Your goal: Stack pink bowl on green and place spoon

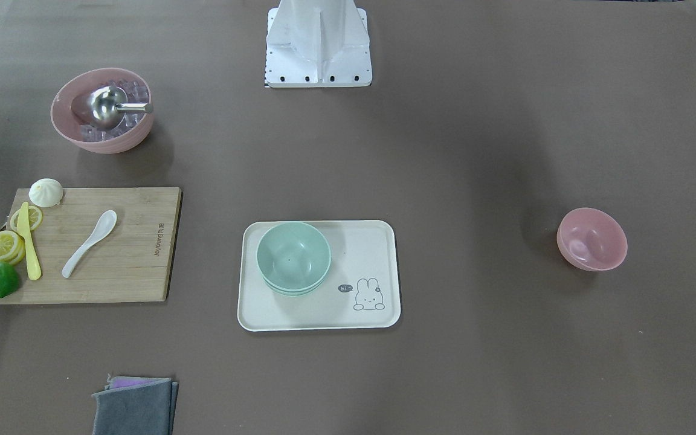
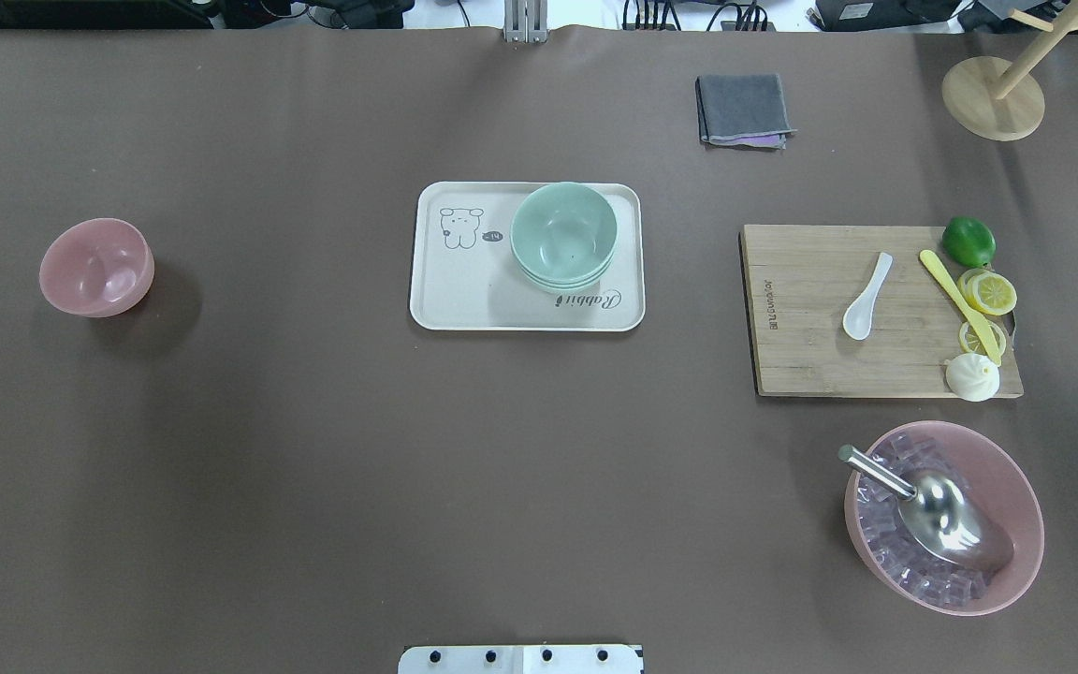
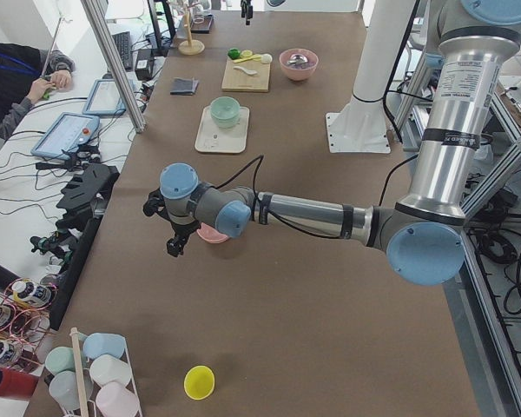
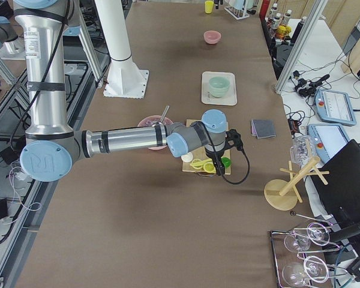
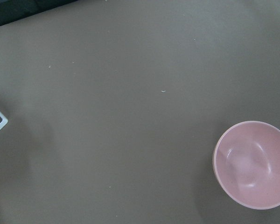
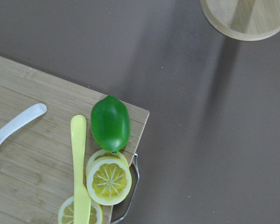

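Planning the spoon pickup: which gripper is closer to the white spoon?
Right. The right gripper hangs roughly above the lime on the cutting board, close to the spoon; the left gripper hangs beside the small pink bowl, far away.

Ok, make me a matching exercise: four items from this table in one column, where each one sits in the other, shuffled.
Items
1. white spoon
2. green bowl stack
3. small pink bowl
4. metal scoop

Places
A. in the large pink bowl
B. alone on the bare table
C. on the bamboo cutting board
D. on the rabbit tray

Pairs: 1-C, 2-D, 3-B, 4-A
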`<state>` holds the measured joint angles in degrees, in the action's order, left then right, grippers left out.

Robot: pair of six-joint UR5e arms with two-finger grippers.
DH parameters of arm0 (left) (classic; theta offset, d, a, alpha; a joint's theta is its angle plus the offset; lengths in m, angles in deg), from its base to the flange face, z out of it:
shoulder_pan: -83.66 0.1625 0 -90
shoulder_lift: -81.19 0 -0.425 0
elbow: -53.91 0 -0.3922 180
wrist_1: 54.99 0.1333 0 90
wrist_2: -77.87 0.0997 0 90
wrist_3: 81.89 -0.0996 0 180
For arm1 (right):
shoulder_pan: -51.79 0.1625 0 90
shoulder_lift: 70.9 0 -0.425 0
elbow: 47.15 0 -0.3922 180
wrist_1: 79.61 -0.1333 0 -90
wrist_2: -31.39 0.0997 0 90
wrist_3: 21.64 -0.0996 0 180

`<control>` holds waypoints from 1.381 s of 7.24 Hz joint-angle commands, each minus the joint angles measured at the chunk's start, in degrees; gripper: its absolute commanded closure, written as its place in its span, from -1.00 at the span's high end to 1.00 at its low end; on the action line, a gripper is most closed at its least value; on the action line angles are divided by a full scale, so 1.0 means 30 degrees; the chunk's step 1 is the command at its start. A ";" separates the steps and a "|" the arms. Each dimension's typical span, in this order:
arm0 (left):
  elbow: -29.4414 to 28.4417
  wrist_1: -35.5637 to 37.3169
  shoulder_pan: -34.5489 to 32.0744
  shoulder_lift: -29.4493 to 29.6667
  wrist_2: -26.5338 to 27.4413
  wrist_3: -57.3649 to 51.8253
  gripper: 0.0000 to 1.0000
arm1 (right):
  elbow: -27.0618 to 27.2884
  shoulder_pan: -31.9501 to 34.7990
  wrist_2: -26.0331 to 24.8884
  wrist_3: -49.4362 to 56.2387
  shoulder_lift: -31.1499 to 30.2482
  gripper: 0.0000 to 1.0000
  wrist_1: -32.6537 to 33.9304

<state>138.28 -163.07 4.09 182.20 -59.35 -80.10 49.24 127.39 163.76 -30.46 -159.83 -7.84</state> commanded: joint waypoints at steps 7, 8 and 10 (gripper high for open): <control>-0.2984 -0.2793 0.4197 0.0990 0.0036 0.6082 0.38 | -0.0431 -0.1469 -0.0881 -0.2567 0.0993 1.00 -0.0045; -0.3042 -0.2996 0.4402 0.0990 0.0036 0.6082 0.35 | -0.0431 -0.1469 -0.0881 -0.2538 0.0993 1.00 -0.0045; -0.3072 -0.3028 0.4579 0.0990 0.0036 0.6082 0.25 | -0.0460 -0.1469 -0.0881 -0.2538 0.0993 1.00 -0.0045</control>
<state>129.15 -172.03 17.45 185.17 -59.24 -61.86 47.89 122.95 161.12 -38.09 -156.85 -7.98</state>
